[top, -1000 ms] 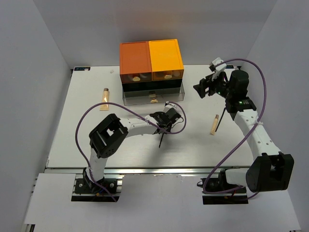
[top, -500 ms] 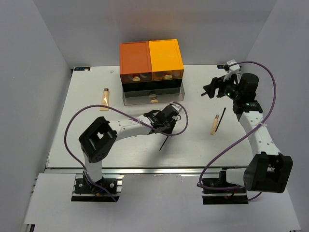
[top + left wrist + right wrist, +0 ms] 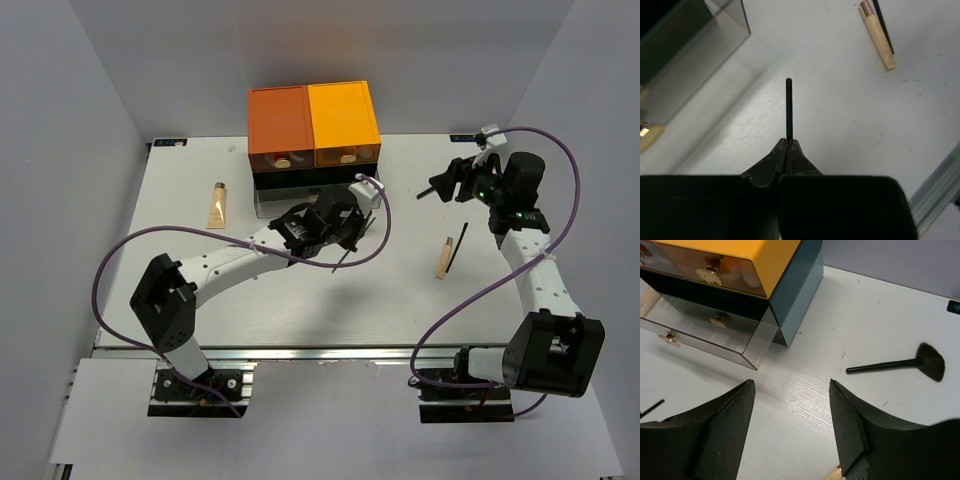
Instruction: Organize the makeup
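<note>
My left gripper (image 3: 349,242) is shut on a thin black stick (image 3: 788,107) and holds it above the table, just right of the open clear drawer (image 3: 700,55); the stick also shows in the top view (image 3: 344,260). A beige tube (image 3: 443,258) and a second black stick (image 3: 459,243) lie side by side at the right, both also in the left wrist view, tube (image 3: 879,35) and stick (image 3: 883,25). Another beige tube (image 3: 217,204) lies at the left. My right gripper (image 3: 790,410) is open and empty above the table. A black fan brush (image 3: 900,362) lies beyond it.
The orange-and-dark drawer box (image 3: 313,130) stands at the back middle, its lowest clear drawer (image 3: 315,203) pulled out. It also shows in the right wrist view (image 3: 740,265). Grey walls close in on both sides.
My left gripper has carried the black stick up off the table and toward the open drawer. My right gripper has drifted a little to the right.
</note>
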Robot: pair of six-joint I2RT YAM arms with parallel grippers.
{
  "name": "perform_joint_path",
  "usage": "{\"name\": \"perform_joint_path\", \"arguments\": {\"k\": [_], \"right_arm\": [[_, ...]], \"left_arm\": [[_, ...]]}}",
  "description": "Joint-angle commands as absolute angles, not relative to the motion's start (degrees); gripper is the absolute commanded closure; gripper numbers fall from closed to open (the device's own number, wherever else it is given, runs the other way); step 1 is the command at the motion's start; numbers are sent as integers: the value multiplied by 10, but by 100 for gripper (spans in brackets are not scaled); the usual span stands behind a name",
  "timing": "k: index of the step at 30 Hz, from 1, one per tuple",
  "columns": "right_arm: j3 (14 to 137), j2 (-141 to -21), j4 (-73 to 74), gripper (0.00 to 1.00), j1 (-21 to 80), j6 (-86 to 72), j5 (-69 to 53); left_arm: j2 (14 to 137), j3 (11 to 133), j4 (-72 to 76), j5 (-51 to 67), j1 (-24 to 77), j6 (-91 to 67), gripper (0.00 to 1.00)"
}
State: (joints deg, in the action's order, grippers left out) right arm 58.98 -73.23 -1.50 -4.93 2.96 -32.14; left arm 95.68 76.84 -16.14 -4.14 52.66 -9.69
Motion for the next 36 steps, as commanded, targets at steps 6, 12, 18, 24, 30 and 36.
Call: {"name": "perform_joint_path", "arguments": {"k": [6, 12, 18, 24, 30, 36], "right_arm": [[574, -723, -29, 34, -54, 22, -343], [566, -719, -27, 33, -54, 21, -345], [554, -713, -23, 32, -54, 19, -352], [553, -709, -7, 30, -54, 24, -352], [548, -704, -4, 29, -55, 26, -350], [543, -704, -1, 28, -56, 37, -347]], "left_arm": [[928, 857, -165, -124, 498, 233, 100], [906, 834, -112, -87, 471, 444, 100], [935, 855, -129, -41, 419, 529, 100], [992, 906, -145, 42, 378, 583, 100], [1024, 921, -148, 76, 366, 582, 100], [1029, 894, -118, 73, 362, 570, 100]]}}
